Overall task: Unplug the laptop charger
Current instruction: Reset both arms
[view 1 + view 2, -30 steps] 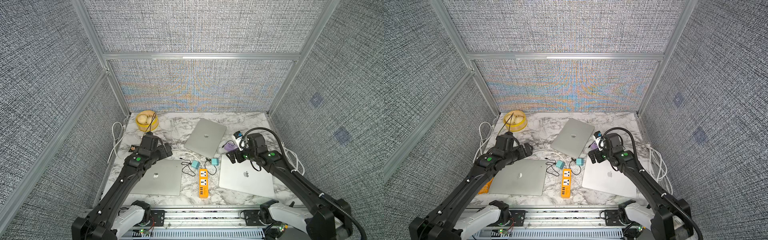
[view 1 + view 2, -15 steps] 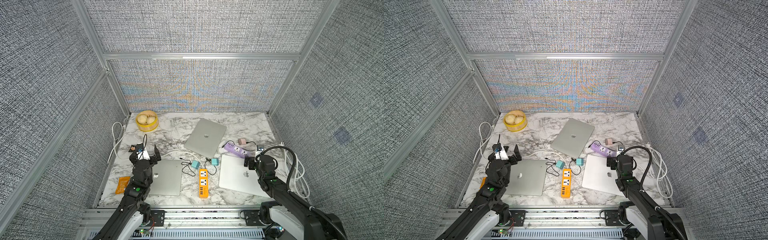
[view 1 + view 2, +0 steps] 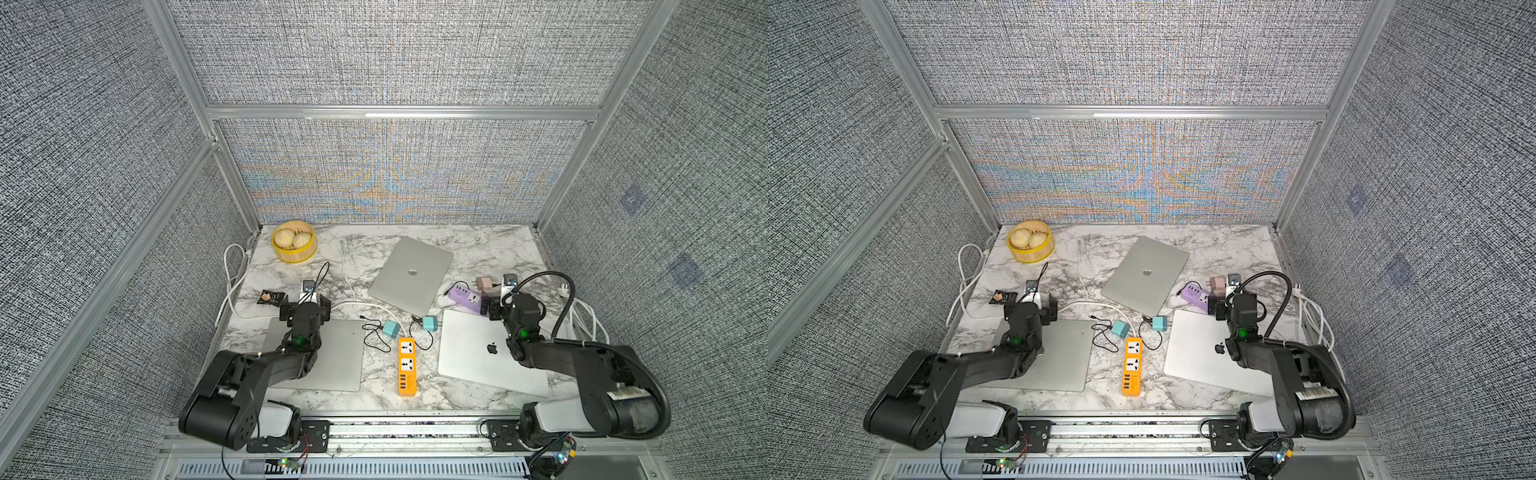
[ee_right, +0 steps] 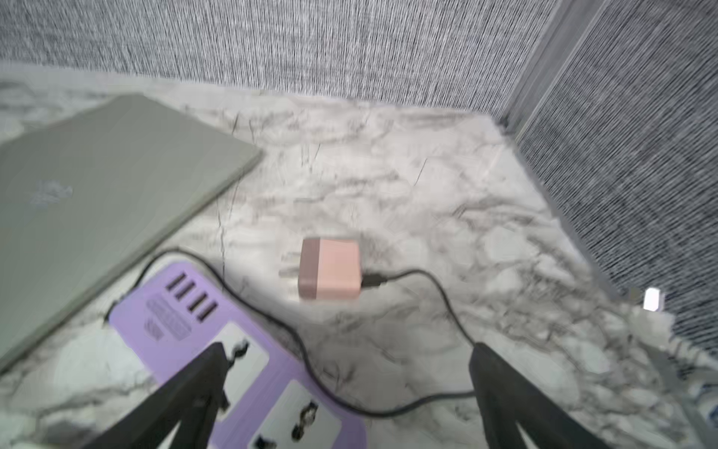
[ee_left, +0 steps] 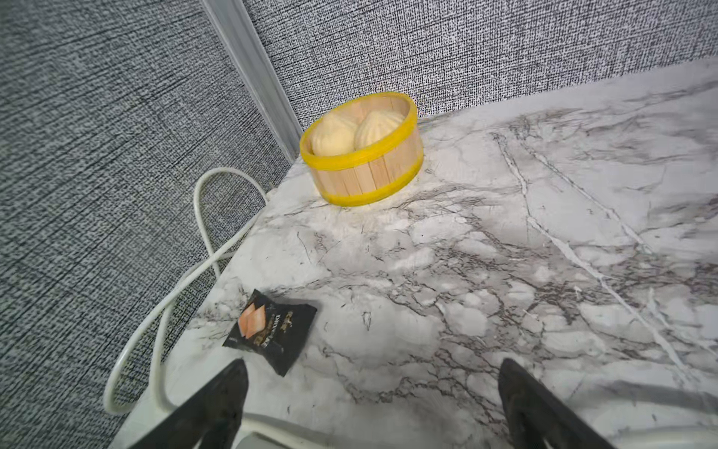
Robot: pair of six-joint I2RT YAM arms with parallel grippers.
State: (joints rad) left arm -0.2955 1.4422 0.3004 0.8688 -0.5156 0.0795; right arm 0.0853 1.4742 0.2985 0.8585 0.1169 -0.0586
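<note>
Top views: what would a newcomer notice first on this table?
Three closed silver laptops lie on the marble table, with an orange power strip between the two near ones. A yellow steamer basket with two buns stands in the far left corner, and a pink charger lies beside a purple power strip on the right.

3 laptops [image 3: 409,274] [image 3: 332,353] [image 3: 469,357], 2 power strips [image 3: 406,365] [image 3: 467,297], 3 chargers [image 3: 390,328] [image 3: 429,323] [image 3: 483,283], likely 2 buns [image 3: 284,237] [image 3: 302,240], 1 packet [image 3: 272,297].

Marble table [image 3: 490,249] holds left laptop [image 3: 336,353], center laptop [image 3: 410,274] and right laptop [image 3: 478,353], all closed. Orange power strip [image 3: 406,365] between the near two, teal charger [image 3: 390,328] and second teal charger [image 3: 429,323] by its far end. Purple power strip [image 3: 467,296], pink charger [image 4: 330,268] just beside. Steamer basket [image 3: 293,253], snack packet [image 3: 272,297] far left.
</note>
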